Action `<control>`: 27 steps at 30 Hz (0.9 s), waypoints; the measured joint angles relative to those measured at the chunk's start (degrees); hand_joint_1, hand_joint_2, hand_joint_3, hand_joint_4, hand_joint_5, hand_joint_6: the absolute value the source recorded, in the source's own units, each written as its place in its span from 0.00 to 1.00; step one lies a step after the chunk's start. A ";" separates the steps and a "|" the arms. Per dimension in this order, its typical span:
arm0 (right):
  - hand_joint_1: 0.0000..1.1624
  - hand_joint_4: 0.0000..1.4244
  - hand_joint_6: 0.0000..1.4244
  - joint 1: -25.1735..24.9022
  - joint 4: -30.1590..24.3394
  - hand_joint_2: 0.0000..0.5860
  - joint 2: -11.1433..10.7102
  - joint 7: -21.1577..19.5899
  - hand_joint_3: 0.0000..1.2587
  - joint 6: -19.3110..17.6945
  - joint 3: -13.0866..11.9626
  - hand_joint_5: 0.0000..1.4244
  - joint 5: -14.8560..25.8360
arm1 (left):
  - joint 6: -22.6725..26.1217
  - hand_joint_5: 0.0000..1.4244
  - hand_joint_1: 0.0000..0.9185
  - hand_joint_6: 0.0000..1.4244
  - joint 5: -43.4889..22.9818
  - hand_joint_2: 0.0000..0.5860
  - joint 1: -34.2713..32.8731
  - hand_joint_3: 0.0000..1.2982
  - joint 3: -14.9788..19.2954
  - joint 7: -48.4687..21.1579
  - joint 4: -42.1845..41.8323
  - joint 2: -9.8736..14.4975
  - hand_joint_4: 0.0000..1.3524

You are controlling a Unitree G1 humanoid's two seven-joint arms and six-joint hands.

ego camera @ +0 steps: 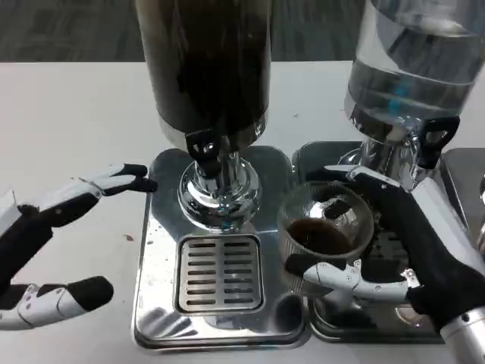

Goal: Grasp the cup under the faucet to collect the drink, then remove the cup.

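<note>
Nearest, the left hand (45, 250) hovers above the white surface (68, 121), fingers spread and holding nothing. The right hand (409, 243) wraps its fingers around a clear cup (326, 231) with dark drink inside, between the two drip trays (220, 303). Behind stand the dark dispenser (204, 68) and its faucet (204, 148).

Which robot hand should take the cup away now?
The right hand. It already holds the cup, which has dark drink in it. The left hand is open, off to the side by the tray.
</note>
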 measured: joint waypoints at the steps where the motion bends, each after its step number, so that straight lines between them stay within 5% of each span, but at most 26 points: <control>1: 0.70 0.36 0.68 0.09 -0.09 0.41 0.00 0.18 0.32 0.01 -0.08 0.52 0.13 | -0.92 0.07 0.00 0.13 0.40 0.21 0.12 0.18 0.04 0.66 0.40 0.04 0.06; 13: 0.69 0.36 0.68 2.25 -4.20 0.40 -0.99 3.75 0.32 0.59 -0.73 0.53 1.99 | -8.65 0.03 0.00 0.09 1.83 0.21 3.31 0.14 -1.97 4.14 1.97 0.33 0.02; 27: 0.69 0.37 0.69 7.20 -9.58 0.40 -2.24 5.36 0.33 0.93 -1.12 0.53 3.96 | -10.57 0.03 0.00 0.09 -0.42 0.20 6.85 0.13 -5.80 4.38 0.84 3.55 0.02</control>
